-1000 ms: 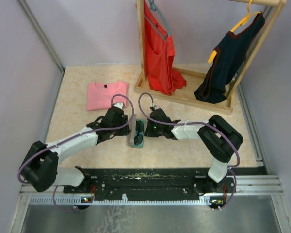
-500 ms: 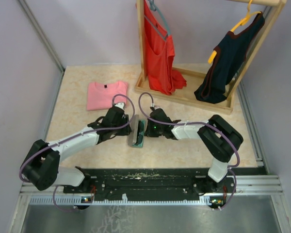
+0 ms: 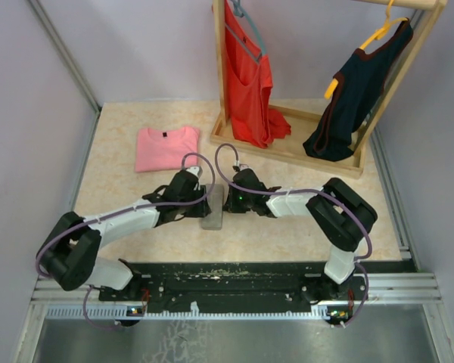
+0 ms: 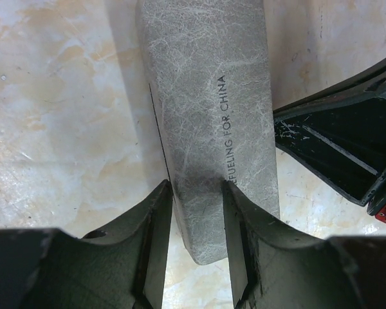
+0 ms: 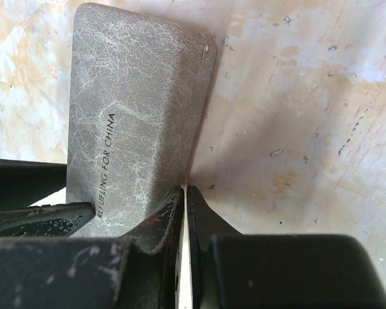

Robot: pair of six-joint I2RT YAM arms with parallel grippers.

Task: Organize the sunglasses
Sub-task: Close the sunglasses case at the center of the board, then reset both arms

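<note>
you can't see the sunglasses; the case [image 4: 209, 116] lies shut on the table [image 5: 296, 96], so they are probably inside. your left gripper [image 4: 197, 212] is part spread over the case's near end, one finger [image 4: 159, 232] at its long edge and the other on the lid. it looks like pressing, not clamping. your right gripper [image 5: 183, 199] is pressed together, tips touching the case's side seam. treat the contents as light, thin wire and easily bent, so don't squeeze the lid hard. the case itself looks stiff and textured; take it across its narrow width near the middle.
</note>
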